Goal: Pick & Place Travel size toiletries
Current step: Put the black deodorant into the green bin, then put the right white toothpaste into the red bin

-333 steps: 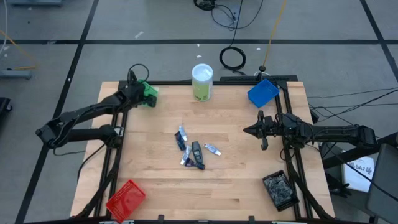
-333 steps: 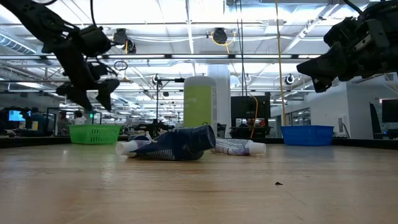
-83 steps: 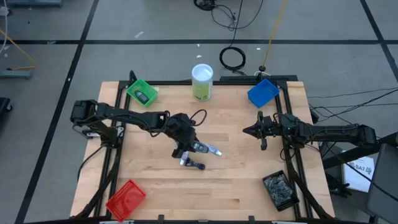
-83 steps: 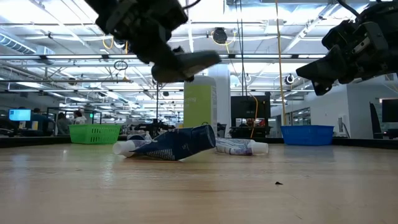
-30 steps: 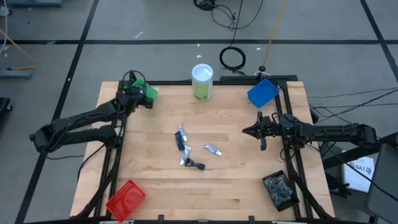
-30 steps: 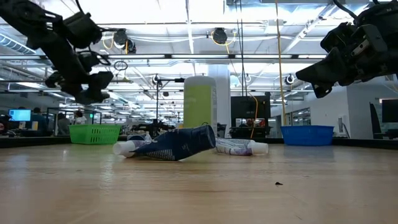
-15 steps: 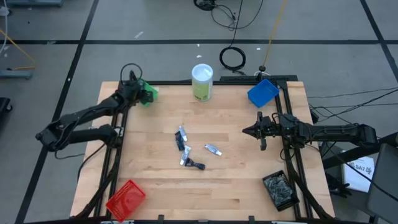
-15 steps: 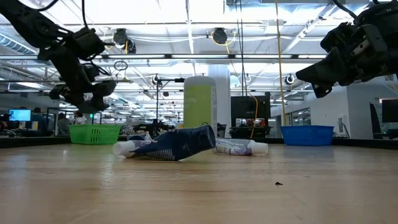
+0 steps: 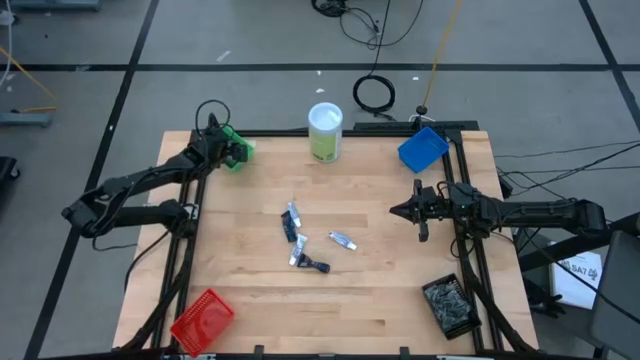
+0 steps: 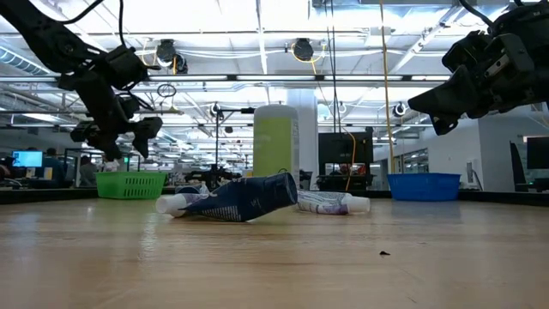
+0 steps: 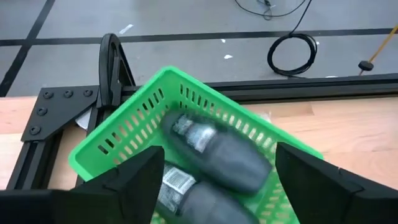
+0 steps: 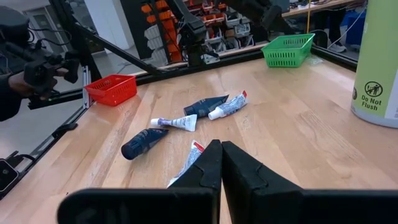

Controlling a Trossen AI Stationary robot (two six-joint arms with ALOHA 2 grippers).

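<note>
High view: the left gripper [image 9: 228, 152] hangs over the green bin [image 9: 240, 149]; the remaining toiletries [image 9: 305, 243] lie mid-worktop, well apart from it.

Low view: left gripper above the bin, nothing hanging from it.

Left wrist view: fingers [image 11: 134, 174] spread wide and empty, two dark bottles [image 11: 217, 152] lying in the bin just beneath. The drop looks done; next calls for reaching to the pile.

Right wrist view: the right gripper [image 12: 221, 163] is closed, empty, facing the tubes.

The table [image 9: 380, 290] is pale, smooth wood with a black metal frame [image 9: 350, 131]. The green bin [image 11: 143, 106] is slotted glossy plastic. The dark bottles [image 11: 230, 155] inside look matt; the tubes [image 12: 180, 122] are soft plastic.
</note>
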